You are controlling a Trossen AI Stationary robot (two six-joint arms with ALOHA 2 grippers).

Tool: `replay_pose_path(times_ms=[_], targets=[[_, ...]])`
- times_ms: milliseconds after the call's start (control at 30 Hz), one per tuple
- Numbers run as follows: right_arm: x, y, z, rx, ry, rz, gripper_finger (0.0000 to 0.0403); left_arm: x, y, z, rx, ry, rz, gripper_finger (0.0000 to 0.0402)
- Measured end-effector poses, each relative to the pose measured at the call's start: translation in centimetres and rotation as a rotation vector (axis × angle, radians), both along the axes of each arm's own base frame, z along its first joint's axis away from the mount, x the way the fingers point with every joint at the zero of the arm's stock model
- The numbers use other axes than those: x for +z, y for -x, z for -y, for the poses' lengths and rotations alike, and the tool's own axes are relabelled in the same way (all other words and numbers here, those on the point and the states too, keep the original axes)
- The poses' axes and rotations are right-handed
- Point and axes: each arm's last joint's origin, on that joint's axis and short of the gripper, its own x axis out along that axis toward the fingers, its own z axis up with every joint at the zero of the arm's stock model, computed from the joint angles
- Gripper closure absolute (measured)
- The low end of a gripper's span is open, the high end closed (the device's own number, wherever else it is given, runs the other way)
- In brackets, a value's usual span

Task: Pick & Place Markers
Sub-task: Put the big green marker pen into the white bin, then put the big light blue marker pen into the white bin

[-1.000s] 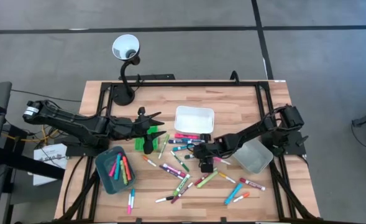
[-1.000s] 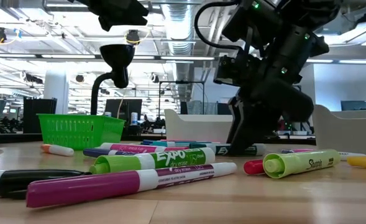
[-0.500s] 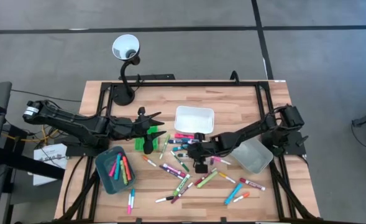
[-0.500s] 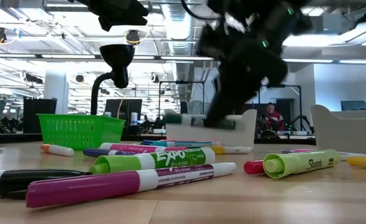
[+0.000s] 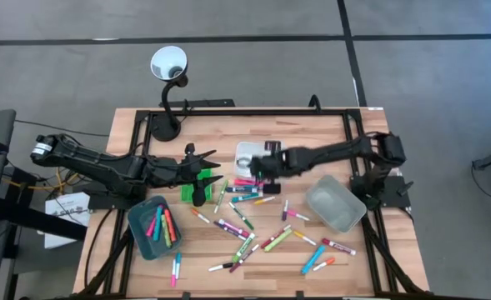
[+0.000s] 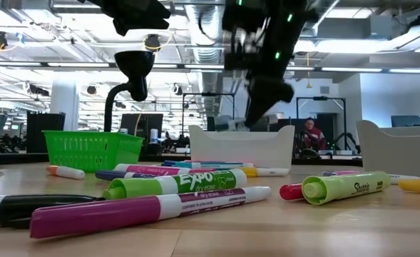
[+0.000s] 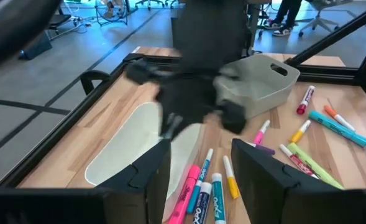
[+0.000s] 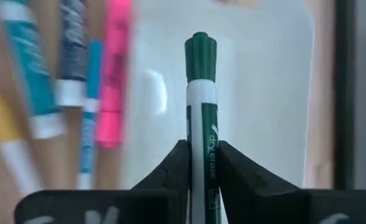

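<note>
Many markers (image 5: 247,223) lie scattered on the wooden table. My right gripper (image 5: 258,167) hangs over the white tray (image 5: 241,152) at the table's far middle, shut on a green-capped marker with a green and white barrel (image 8: 201,93). My left gripper (image 5: 213,167) waits open to the left of the white tray, above the green basket (image 5: 187,193). Its fingers (image 7: 150,171) touch nothing. My right gripper pinches the marker's barrel (image 8: 201,146) between its two fingers, well back from the cap. The fingers slant down from the table's right, and the marker runs on ahead of them with its green cap (image 8: 201,53) foremost. It is lifted clear above the white tray (image 8: 269,93).
A teal tray (image 5: 142,234) with several markers stands near the left. A clear grey tray (image 5: 335,208) is on the right. A black desk lamp (image 5: 168,65) rises at the far left. Pink and blue markers (image 5: 245,190) lie just on the near side of the white tray.
My right gripper has taken the green marker up off the table among the scattered markers. It has risen and swung toward the far edge, until it is over the white tray. The marker now hangs clear of the table.
</note>
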Motion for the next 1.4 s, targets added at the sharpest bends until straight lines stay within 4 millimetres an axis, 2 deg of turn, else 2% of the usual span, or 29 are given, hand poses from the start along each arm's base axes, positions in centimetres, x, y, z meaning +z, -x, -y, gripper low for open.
replay_pose_path(times_ms=[100,200,433,700,800,867,967,1067,1133,1200,1333,1400], targets=[[-1.1,-0.1,2.9,-0.020,-0.133,0.067,0.0346,0.0,0.0,0.0,0.000,-0.001,0.000,0.0236],[-2.2,0.3,4.5,-0.030,-0.240,0.112,0.0339,0.0,0.0,0.0,-0.001,-0.002,0.000,0.0236],[-2.8,0.2,4.7,-0.033,-0.237,0.120,0.0311,0.0,0.0,0.0,-0.001,-0.002,0.000,0.0236],[-3.9,-0.4,4.6,-0.041,-0.179,0.123,0.0226,0.0,0.0,0.0,-0.001,-0.002,0.001,0.0236],[-2.5,-0.5,3.8,-0.043,-0.122,0.149,0.0202,0.0,0.0,0.0,-0.004,0.000,0.000,0.0236],[-0.7,-1.0,2.7,-0.009,-0.106,0.208,0.0194,-0.1,0.0,0.0,-0.005,-0.001,-0.002,0.0236],[1.2,-1.2,0.1,0.100,-0.132,0.254,0.0193,-0.2,0.0,0.0,-0.005,-0.001,-0.004,0.0236],[1.7,-1.6,-2.7,0.274,-0.221,0.293,0.0201,-0.2,0.0,0.0,-0.005,-0.001,-0.005,0.0236],[1.0,-2.1,-4.3,0.344,-0.262,0.314,0.0210,-0.2,0.0,0.0,-0.005,-0.001,-0.005,0.0236],[-0.5,-2.7,-5.4,0.369,-0.269,0.319,0.0219,-0.3,0.0,0.0,-0.005,-0.001,-0.005,0.0236],[-3.9,-3.5,-6.1,0.360,-0.287,0.244,0.0233,-0.2,0.0,0.0,-0.005,0.000,0.001,0.0236],[-4.9,-3.8,-6.2,0.340,-0.298,0.225,0.0237,-0.2,0.0,0.0,-0.005,0.001,0.005,0.0236]])
